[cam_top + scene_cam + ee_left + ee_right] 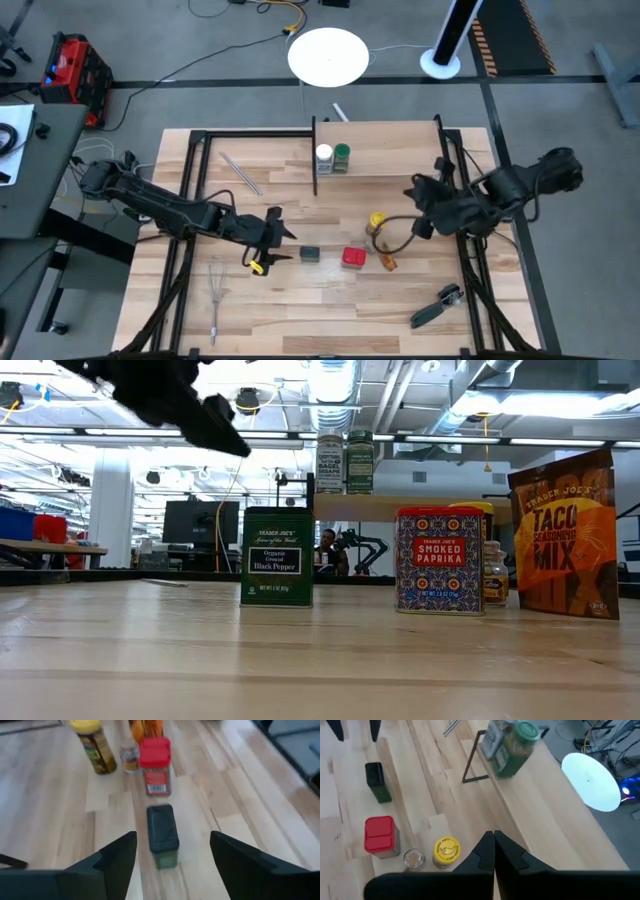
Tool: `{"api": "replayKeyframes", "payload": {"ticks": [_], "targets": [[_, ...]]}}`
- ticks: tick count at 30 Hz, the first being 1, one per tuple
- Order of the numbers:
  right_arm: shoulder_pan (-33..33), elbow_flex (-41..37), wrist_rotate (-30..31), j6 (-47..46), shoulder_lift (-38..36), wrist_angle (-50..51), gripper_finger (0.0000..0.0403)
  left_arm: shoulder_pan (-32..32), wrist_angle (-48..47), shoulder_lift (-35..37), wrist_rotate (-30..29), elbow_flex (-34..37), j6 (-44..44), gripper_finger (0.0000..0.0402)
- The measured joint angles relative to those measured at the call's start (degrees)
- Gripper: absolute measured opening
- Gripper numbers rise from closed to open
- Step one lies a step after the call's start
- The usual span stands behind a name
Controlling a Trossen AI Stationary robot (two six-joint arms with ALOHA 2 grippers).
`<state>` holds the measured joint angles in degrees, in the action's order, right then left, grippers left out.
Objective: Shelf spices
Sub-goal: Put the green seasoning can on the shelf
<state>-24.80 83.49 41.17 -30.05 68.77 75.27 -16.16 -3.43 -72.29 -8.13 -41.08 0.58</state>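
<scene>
The left gripper (282, 232) hangs released, fingers spread, just beside the dark green pepper tin (309, 255) standing on the bench (300, 310), not touching it. Beyond that tin stand the red paprika tin (353, 258), the orange taco packet (387, 262) and a yellow-capped jar (376, 220), while a white-capped jar (324, 156) and a green-capped jar (342, 156) sit on the shelf (400, 165). The right gripper (494, 836) is clenched empty over the bench just in front of the shelf.
</scene>
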Motion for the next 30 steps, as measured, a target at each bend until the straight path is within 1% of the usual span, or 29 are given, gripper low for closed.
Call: {"api": "replayKeyframes", "payload": {"ticks": [3, 7, 10, 14, 19, 24, 30], "targets": [[-1.3, -1.6, 0.7, -2.9, 0.2, 0.9, 0.0005, 0.0, 2.6, -3.3, 0.3, 0.0, 1.8, 0.0246], [-1.5, -2.7, 1.0, -7.0, 0.9, 2.7, 0.0005, 0.0, 4.8, -6.9, 0.3, 0.0, 3.3, 0.0246], [-1.5, -4.2, 1.0, -7.6, 0.9, 2.1, 0.0005, 0.5, 7.0, -8.6, 0.8, 0.0, 4.1, 0.0247], [-1.5, -6.0, 1.0, -9.2, 0.9, 1.9, 0.0005, 2.2, 8.9, -10.6, 5.2, 0.0, 3.6, 0.0247], [-1.5, -7.4, 1.0, -11.2, 0.9, 1.8, 0.0005, 4.0, 10.0, -12.7, 6.6, 0.0, 1.9, 0.0247], [-1.8, -9.6, 1.0, -12.1, 0.9, 1.0, 0.0005, 5.3, 12.9, -14.6, 9.7, 0.0, 1.0, 0.0247], [-1.8, -10.1, 0.9, -13.1, 0.9, 0.1, 0.0005, 7.8, 16.6, -19.0, 16.3, 0.0, -1.3, 0.0247]]}}
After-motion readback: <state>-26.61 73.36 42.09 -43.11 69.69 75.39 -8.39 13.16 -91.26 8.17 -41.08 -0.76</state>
